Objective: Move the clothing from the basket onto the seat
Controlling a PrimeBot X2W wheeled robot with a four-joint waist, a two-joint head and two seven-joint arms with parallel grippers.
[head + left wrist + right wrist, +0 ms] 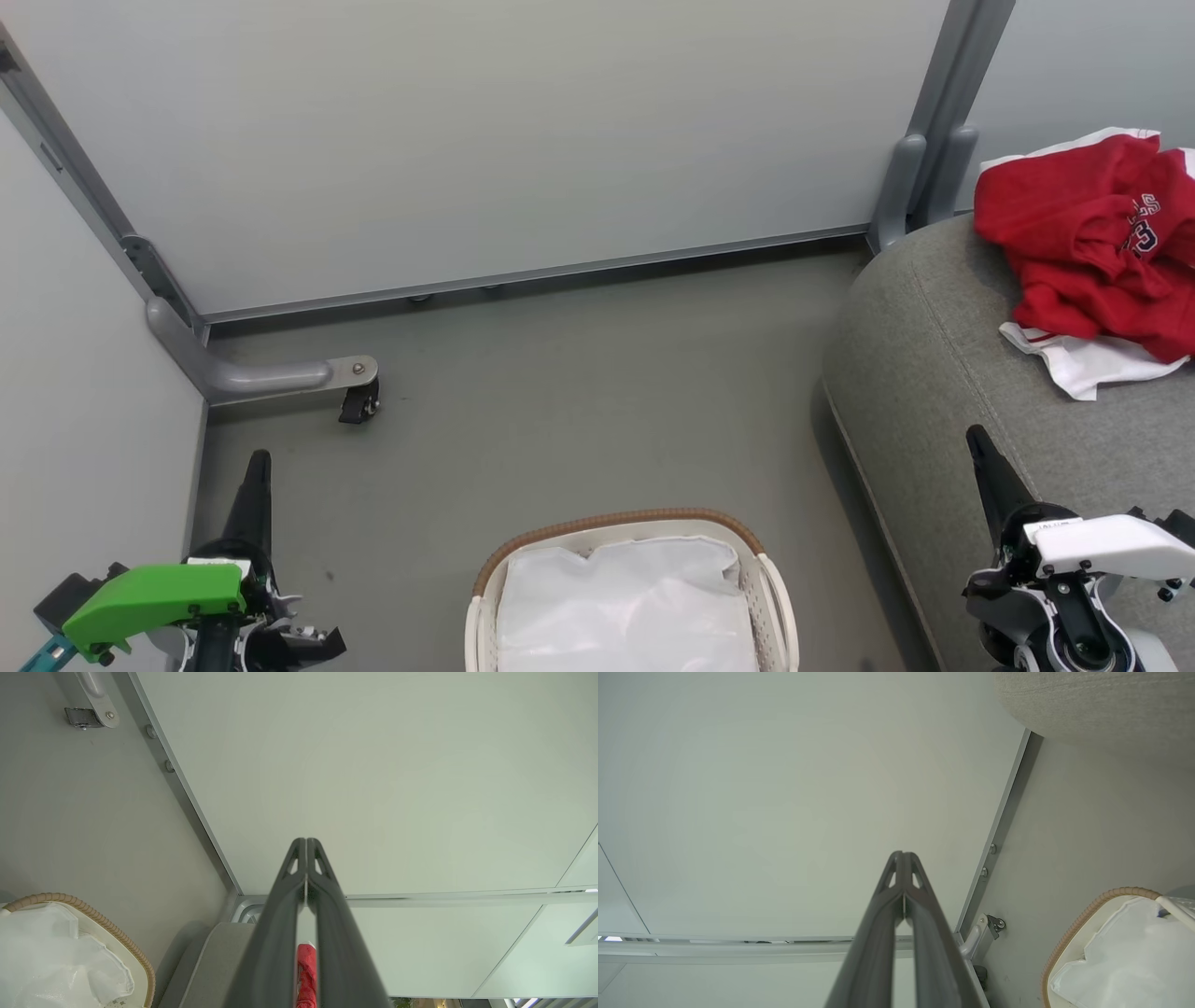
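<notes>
The clothing (1092,243), a crumpled red-and-white jersey pile with navy-and-white lettering, lies on the grey sofa (934,392) at the right, well apart from the basket (616,520). The basket stands on the floor (560,392) near the sofa's rounded end, with a white liner (625,607) inside. The left tool (259,459) and the right tool (975,435) both have their fingers pressed together on nothing, the left showing against the floor, the right against the sofa.
</notes>
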